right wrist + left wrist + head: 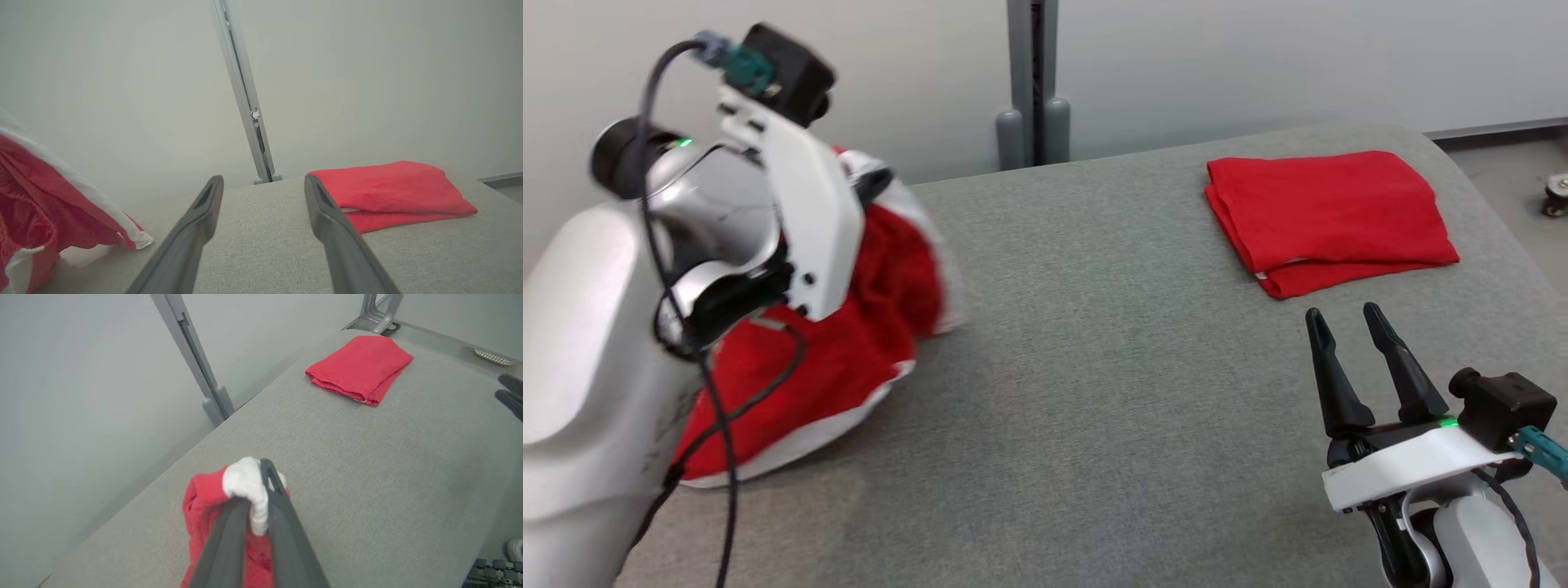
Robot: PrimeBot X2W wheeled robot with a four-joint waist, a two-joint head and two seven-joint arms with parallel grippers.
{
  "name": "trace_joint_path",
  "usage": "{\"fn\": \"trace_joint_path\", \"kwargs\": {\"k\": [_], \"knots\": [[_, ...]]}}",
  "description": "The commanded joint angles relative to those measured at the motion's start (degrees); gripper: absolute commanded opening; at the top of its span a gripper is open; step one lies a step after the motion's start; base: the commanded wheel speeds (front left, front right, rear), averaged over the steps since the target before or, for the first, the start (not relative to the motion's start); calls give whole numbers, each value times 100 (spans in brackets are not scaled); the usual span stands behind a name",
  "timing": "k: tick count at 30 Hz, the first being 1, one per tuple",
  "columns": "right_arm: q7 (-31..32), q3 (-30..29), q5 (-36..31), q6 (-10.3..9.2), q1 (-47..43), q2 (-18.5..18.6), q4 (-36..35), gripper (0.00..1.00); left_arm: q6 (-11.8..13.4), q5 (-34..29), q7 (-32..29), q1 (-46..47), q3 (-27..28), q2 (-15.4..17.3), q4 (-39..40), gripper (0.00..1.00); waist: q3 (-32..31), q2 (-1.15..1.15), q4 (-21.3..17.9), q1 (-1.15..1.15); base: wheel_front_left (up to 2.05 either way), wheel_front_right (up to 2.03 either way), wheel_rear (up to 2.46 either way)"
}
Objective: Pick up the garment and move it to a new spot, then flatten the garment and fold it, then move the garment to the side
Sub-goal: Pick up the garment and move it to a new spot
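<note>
Head view: a crumpled red garment with white trim [849, 359] is seen at the left side of a grey fabric-covered desk [1094, 367]. Its upper part is raised behind the pale left arm [596, 367], and its lower hem lies on the desk surface. The grip itself is hidden in this view by the white wrist bracket [809, 212].

Left wrist view: the left tool [257, 486] is shown almost closed. A white bunch of the garment's trim is pinched between its two dark fingers [286, 539], and red fabric hangs below. Contact between garment and desk cannot be judged from this view.

A folded red cloth [1327, 216] is laid flat at the far right of the desk, well apart from the garment, and is visible from all three cameras.

The right tool [1343, 313] is seen over the near right part of the desk, just short of the folded cloth, its fingers spread apart with nothing between them.

Right wrist view: the gap is confirmed, and bare desk surface and the foot of a grey upright post [241, 81] are seen through it. The garment appears at the left edge, its white hem draped down to the desk. A pale wall [122, 81] is seen behind the desk.
</note>
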State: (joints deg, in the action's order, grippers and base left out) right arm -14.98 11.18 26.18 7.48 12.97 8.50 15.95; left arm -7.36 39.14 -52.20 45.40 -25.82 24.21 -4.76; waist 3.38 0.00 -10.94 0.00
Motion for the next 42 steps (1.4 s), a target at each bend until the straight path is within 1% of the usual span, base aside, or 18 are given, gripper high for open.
{"fn": "trace_joint_path", "kwargs": {"k": [1, 4, 8, 10, 13, 15, 19, 25, 30, 34, 37, 39, 42], "knots": [[-30, -55, 14, 5, 26, 10, 18, 100, -3, -22, 80, 255, -118, -140, -63, 0, 19, 0, -126, 0, 0, 0, 0], [-30, -97, 5, 5, 11, 3, 16, 100, -7, 109, 296, 602, -283, -498, -158, 0, 36, 0, -205, 0, 0, 0, 0], [-30, -169, -7, 5, 1, 30, -8, 100, -10, 372, 757, 874, -220, -932, -304, 0, 72, 0, -232, 0, 0, 0, 0], [-30, -218, 10, 5, 5, 62, -14, 100, -11, 496, 946, 930, -158, -1061, -365, 0, 93, 0, -214, 0, 0, 0, 0], [-30, -262, 17, 5, -4, 65, -35, 100, -11, 594, 1004, 814, -156, -1078, -421, 0, 118, 0, -174, 0, 0, 0, 0], [-30, -291, -14, 5, -51, 64, -52, 100, -12, 683, 1048, 584, -143, -973, -428, 0, 146, 0, -119, 0, 0, 0, 0], [-30, -330, -43, 5, -103, 50, -71, 100, -12, 732, 1175, -55, -129, -551, -421, 0, 229, 0, 3, 0, 0, 0, 0], [-30, -321, -51, 5, -100, 77, -43, 100, -13, 1079, 1438, -1308, 141, 6, -427, 0, 345, 0, 179, 0, 0, 0, 0], [-30, -307, -38, 5, -81, 136, -20, 100, -13, 1259, 1803, -2166, 311, 358, -509, 0, 341, 0, 294, 0, 0, 0, 0], [-30, -267, -38, 5, -121, 197, 29, 100, -13, 1268, 2166, -2623, 355, 485, -764, 0, 299, 0, 390, 0, 0, 0, 0], [-30, -212, 5, 5, -118, 234, 77, 100, -14, 1376, 2430, -2852, 349, 452, -1047, 0, 255, 0, 450, 0, 0, 0, 0], [-30, -180, 2, 5, -123, 248, 90, 100, -14, 1282, 2623, -2934, 239, 491, -1264, 0, 240, 0, 480, 0, 0, 0, 0], [-30, -103, 30, 5, -120, 294, 132, 100, -14, 1305, 2945, -2973, 143, 373, -1630, 0, 206, 0, 518, 0, 0, 0, 0]]}}
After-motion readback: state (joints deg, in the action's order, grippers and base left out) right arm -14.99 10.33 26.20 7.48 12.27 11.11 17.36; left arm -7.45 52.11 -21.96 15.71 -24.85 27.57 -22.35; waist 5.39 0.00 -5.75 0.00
